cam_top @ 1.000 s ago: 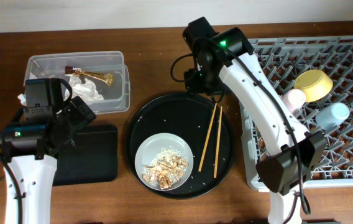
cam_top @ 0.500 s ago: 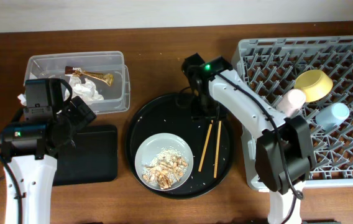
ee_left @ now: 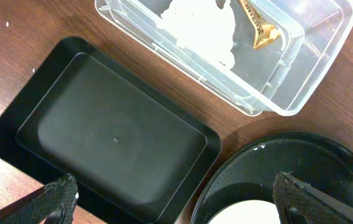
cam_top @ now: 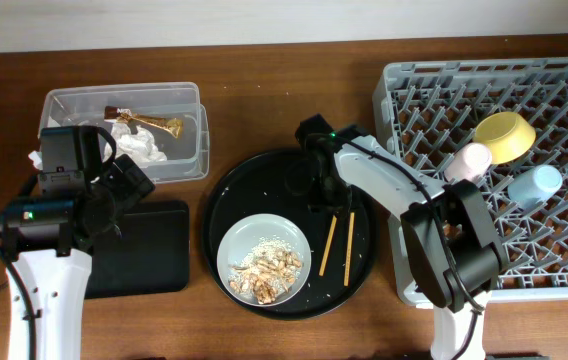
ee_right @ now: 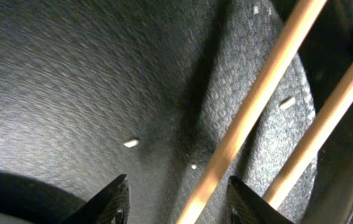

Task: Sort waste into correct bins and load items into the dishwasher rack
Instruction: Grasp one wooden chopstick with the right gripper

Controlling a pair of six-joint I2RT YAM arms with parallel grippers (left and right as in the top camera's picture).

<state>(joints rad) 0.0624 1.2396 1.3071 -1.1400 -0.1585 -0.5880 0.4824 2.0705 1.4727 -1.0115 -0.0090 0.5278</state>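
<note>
Two wooden chopsticks (cam_top: 338, 246) lie on the large round black tray (cam_top: 234, 195). My right gripper (cam_top: 330, 203) is low over their far ends, open, with one chopstick (ee_right: 251, 106) between its fingers (ee_right: 179, 202) and the other (ee_right: 325, 127) beside it. The pale grey plate (cam_top: 249, 238) holds rice and brown chunks (cam_top: 267, 271). The clear tub (cam_top: 189, 100) holds the white napkin (cam_top: 142, 145) and the gold wrapper (cam_top: 154, 124); both show in the left wrist view (ee_left: 204, 22), (ee_left: 260, 31). My left gripper (ee_left: 176, 199) is open above the shallow black tray (ee_left: 108, 134). The yellow-green bowl (cam_top: 504, 136), pink cup (cam_top: 466, 160) and blue cup (cam_top: 531, 186) sit in the grey rack (cam_top: 414, 90).
Loose rice grains (ee_right: 131, 143) are scattered on the round tray. A bit of white napkin (cam_top: 35, 158) lies outside the tub's left end. The rack stands close to the round tray's right edge. Brown tabletop (cam_top: 254, 90) lies between tub and rack.
My right arm has swung down from above the tray's far rim and lowered its gripper onto the far ends of the chopsticks. The left arm has not moved.
</note>
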